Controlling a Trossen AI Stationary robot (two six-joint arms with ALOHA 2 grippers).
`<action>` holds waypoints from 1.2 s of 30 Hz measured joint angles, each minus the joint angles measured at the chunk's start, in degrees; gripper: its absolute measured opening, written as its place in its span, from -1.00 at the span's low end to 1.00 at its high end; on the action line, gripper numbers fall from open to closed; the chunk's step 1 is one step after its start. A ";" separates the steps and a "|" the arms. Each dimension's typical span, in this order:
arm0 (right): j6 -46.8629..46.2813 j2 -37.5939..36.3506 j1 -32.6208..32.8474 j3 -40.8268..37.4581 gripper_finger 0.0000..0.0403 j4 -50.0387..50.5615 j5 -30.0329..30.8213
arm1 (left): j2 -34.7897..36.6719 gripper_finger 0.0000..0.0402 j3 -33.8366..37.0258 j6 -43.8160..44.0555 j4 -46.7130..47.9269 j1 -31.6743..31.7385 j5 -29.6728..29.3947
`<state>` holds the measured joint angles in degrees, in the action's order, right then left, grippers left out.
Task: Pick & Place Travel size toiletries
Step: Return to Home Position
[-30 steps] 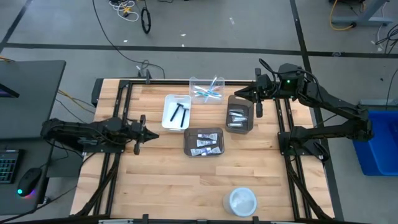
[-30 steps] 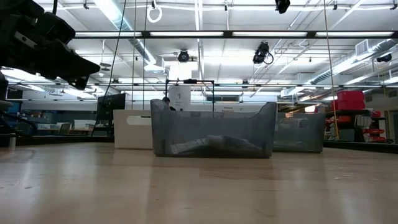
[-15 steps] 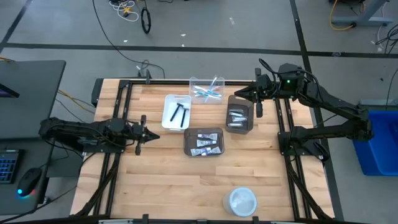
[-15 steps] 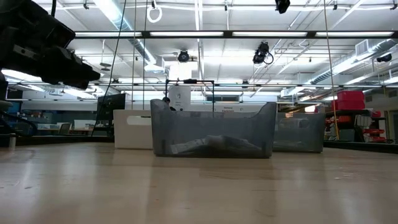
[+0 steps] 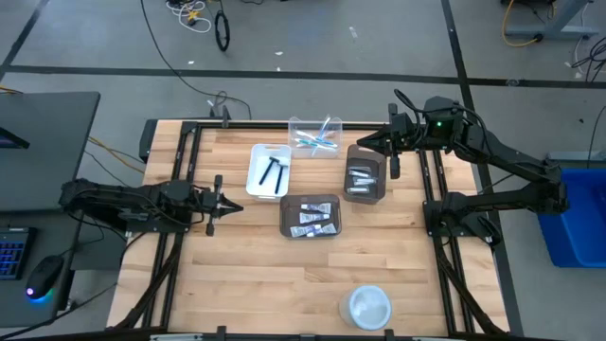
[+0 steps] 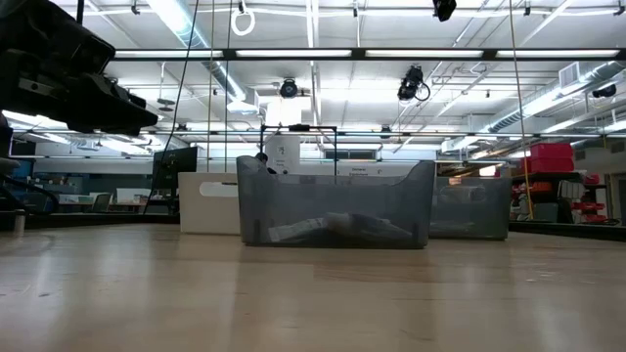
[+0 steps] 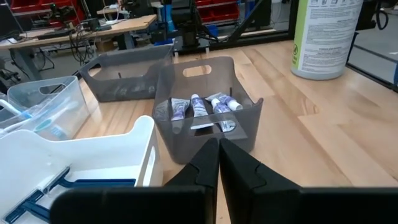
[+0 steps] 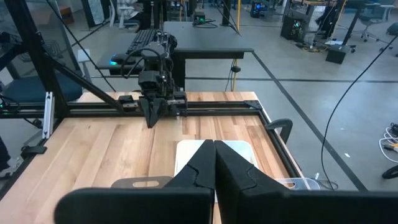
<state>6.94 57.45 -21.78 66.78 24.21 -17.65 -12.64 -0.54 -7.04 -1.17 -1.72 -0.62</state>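
Note:
My left gripper [image 5: 235, 205] [image 7: 219, 143] hovers shut over the table's left half, pointing at the dark grey bin [image 5: 310, 216] [image 7: 208, 118] that holds small white-blue toothpaste tubes [image 7: 205, 107]. My right gripper [image 5: 360, 145] [image 8: 214, 144] hangs shut above the far right, beside a second dark grey bin [image 5: 364, 178] with silvery tubes. Black razors [image 5: 276, 172] lie in a white bin [image 5: 258, 178]. Toothbrushes [image 5: 315, 140] lie in a clear bin [image 5: 301, 126]. In the low view the near grey bin [image 6: 333, 200] stands on the table, tubes on its floor.
A round white canister [image 5: 368, 305] [image 7: 324, 34] stands near the table's near edge, right of centre. The four bins cluster at the far centre. Bare wood lies between my left gripper and the near edge. Black frame rails [image 5: 180, 189] run along both sides.
My left arm has tipped slightly lower in the low view. The bins and toiletries have kept their places.

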 joint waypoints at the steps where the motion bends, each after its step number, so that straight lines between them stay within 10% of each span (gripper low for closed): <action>1: 0.00 0.00 0.00 0.00 -0.98 0.00 0.00 | 0.00 -0.89 0.00 -0.05 0.00 0.00 0.00; 18: -4.43 -0.59 1.31 -1.50 -0.98 -5.27 -0.34 | 0.00 -0.88 0.02 -0.07 -0.02 0.00 0.00; 36: 2.37 -23.85 9.55 -44.51 -0.98 -42.74 -0.48 | 0.00 -0.88 0.04 -0.07 -0.05 0.00 0.00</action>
<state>9.31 33.60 -12.23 22.27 -18.54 -18.13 -12.64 -0.49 -7.11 -1.22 -1.72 -0.62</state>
